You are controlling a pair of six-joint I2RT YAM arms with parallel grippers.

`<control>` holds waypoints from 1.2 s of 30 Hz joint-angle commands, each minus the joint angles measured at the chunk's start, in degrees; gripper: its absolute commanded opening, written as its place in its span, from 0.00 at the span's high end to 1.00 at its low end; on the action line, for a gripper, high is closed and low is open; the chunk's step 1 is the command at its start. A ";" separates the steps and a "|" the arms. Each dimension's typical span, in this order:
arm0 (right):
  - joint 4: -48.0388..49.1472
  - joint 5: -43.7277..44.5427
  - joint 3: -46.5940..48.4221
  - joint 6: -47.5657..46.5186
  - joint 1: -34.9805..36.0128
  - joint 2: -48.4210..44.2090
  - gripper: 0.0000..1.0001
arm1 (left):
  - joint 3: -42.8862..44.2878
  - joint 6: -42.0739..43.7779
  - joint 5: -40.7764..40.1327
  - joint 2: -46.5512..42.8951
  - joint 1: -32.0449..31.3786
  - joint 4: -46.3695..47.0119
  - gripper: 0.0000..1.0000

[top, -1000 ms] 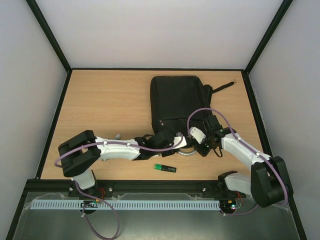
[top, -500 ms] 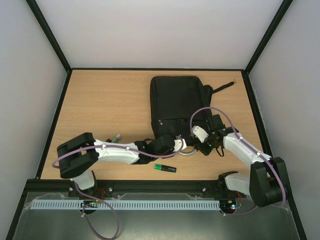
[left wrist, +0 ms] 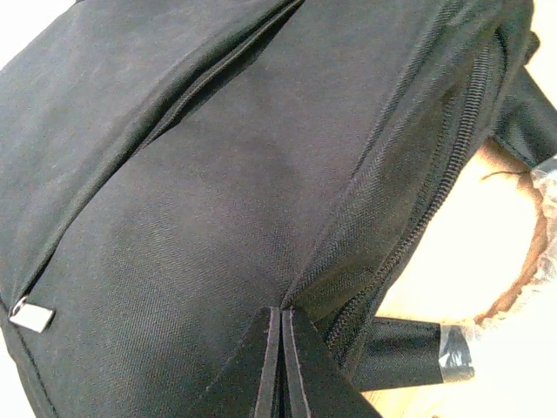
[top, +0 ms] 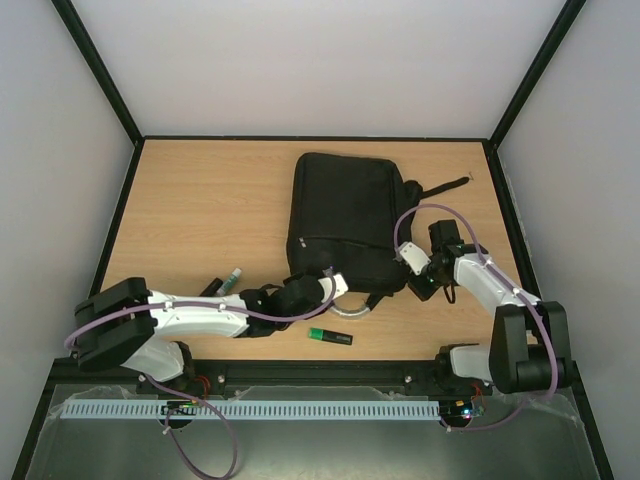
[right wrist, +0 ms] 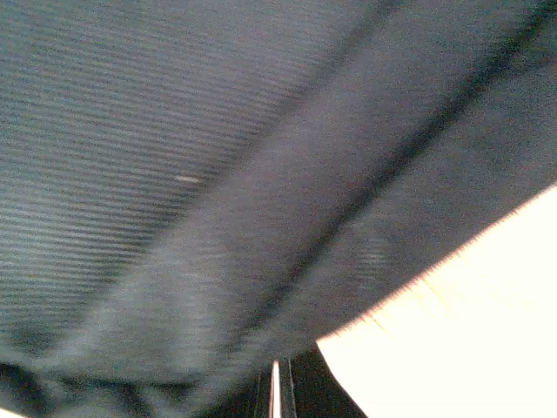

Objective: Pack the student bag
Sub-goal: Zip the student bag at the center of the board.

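The student bag [top: 345, 205], a large black backpack, lies on the wooden table, its near end toward the arms and its grey curved handle [top: 352, 311] at that edge. My left gripper [top: 322, 285] is at the bag's near left corner. In the left wrist view its jaws are pressed together [left wrist: 280, 313] on a fold of the bag's fabric [left wrist: 218, 174] beside a zip. My right gripper [top: 420, 287] is at the bag's near right corner. In the blurred right wrist view its jaws are together [right wrist: 278, 374] under the bag's fabric [right wrist: 218, 174].
A green highlighter [top: 330, 336] lies on the table just in front of the bag. A pen [top: 231, 279] lies by the left arm. A black strap [top: 445, 186] trails from the bag toward the right wall. Pale walls edge the table.
The bag's near end has moved left and spread wider, with the bag turned a little. My left arm has drawn back to the left; my right gripper has shifted right.
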 commanded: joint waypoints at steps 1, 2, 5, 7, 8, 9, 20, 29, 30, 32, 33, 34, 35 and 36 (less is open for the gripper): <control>-0.66 4.97 2.10 0.64 -0.89 2.61 0.99 | -2.08 -4.39 -7.15 -3.14 1.13 -1.38 0.98; -0.33 4.99 2.38 0.78 -0.88 3.30 0.99 | -2.39 -4.95 -7.25 -3.52 1.25 -1.58 0.98; -0.49 3.17 3.17 1.56 -0.88 4.26 0.99 | -3.41 -6.80 -5.46 -5.04 1.47 -1.59 0.92; -1.34 1.33 3.50 1.86 -0.80 4.11 0.99 | -3.87 -7.12 -2.16 -6.34 1.43 -0.84 0.75; -1.48 0.70 3.46 1.91 -0.72 3.85 0.99 | -3.85 -7.28 -1.06 -7.00 1.26 -0.44 0.69; -1.57 0.27 3.37 1.97 -0.56 3.32 0.99 | -3.81 -7.36 -0.21 -7.63 1.11 -0.04 0.62; -2.76 -1.51 3.22 2.59 2.21 0.52 0.99 | 9.04 -3.27 16.12 2.03 -1.09 2.96 0.44; -3.34 -2.04 3.25 2.66 2.36 0.26 0.99 | 22.94 -0.64 19.17 18.67 -2.06 1.61 0.46; -3.44 -2.04 3.26 2.61 2.35 0.18 0.99 | 23.74 -0.25 19.54 19.95 -2.04 1.85 0.46; -3.73 -2.11 3.41 2.69 2.34 0.12 0.99 | 25.68 0.31 19.66 22.36 -2.05 1.82 0.47; -3.91 -2.17 3.54 2.68 2.34 0.17 0.99 | 26.74 0.65 19.63 23.75 -2.06 1.84 0.47; -4.08 -2.26 3.60 2.64 2.36 0.25 0.99 | 27.47 0.90 19.56 24.65 -2.06 1.86 0.46; -4.18 -2.42 3.68 2.60 2.37 0.25 0.99 | 28.09 1.18 19.48 25.54 -2.06 1.96 0.46; -4.24 -2.52 3.65 2.59 2.36 0.39 0.99 | 28.54 1.45 19.45 26.21 -2.06 2.23 0.46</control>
